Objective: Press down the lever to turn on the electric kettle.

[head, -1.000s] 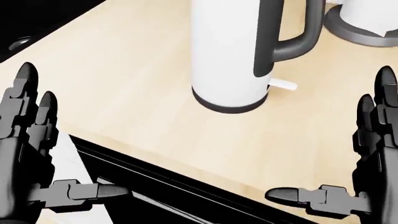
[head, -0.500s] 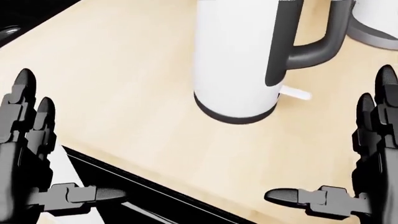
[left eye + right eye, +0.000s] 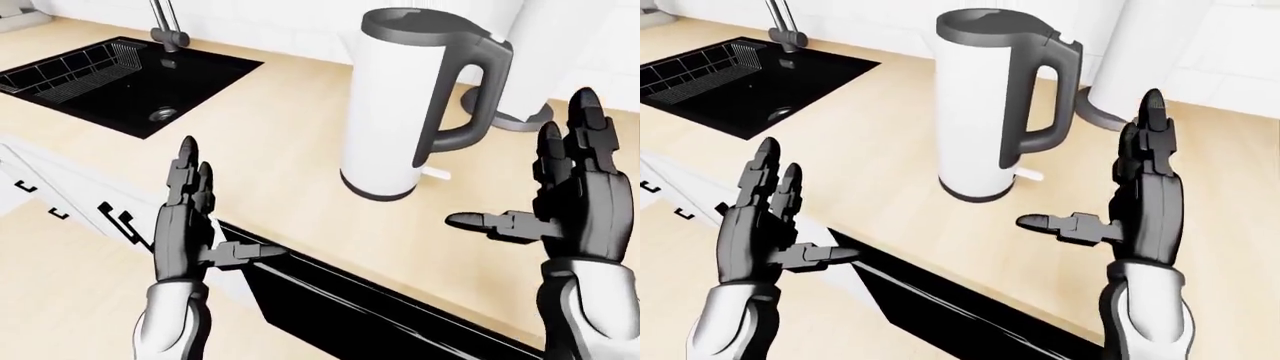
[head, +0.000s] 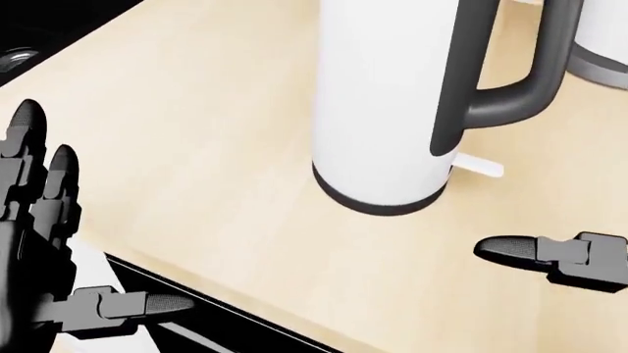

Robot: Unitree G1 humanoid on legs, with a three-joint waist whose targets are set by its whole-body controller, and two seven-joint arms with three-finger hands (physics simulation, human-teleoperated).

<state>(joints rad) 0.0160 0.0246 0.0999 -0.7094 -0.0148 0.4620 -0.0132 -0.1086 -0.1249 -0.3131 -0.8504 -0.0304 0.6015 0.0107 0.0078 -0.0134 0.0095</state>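
Observation:
The white electric kettle (image 3: pixel 395 112) with dark grey lid, handle and base stands upright on the wooden counter (image 3: pixel 280 142). Its small white lever (image 4: pixel 480 166) sticks out at the foot of the handle, to the right; it also shows in the right-eye view (image 3: pixel 1032 175). My left hand (image 3: pixel 230 210) is open, lower left of the kettle over the counter's near edge. My right hand (image 3: pixel 515 165) is open, palm toward the kettle, to the right of the handle and lever, touching nothing. In the head view only its thumb (image 4: pixel 545 257) shows.
A black sink (image 3: pixel 120 71) with a faucet (image 3: pixel 165 26) lies at the upper left. A white cylinder on a grey base (image 3: pixel 525 112) stands behind the kettle at right. A black appliance front (image 3: pixel 350 300) and white drawers (image 3: pixel 60 202) lie below the counter edge.
The head view has moved closer; the kettle is larger and lower in the picture. My right hand has risen and moved toward the kettle's handle side. My left hand has barely moved.

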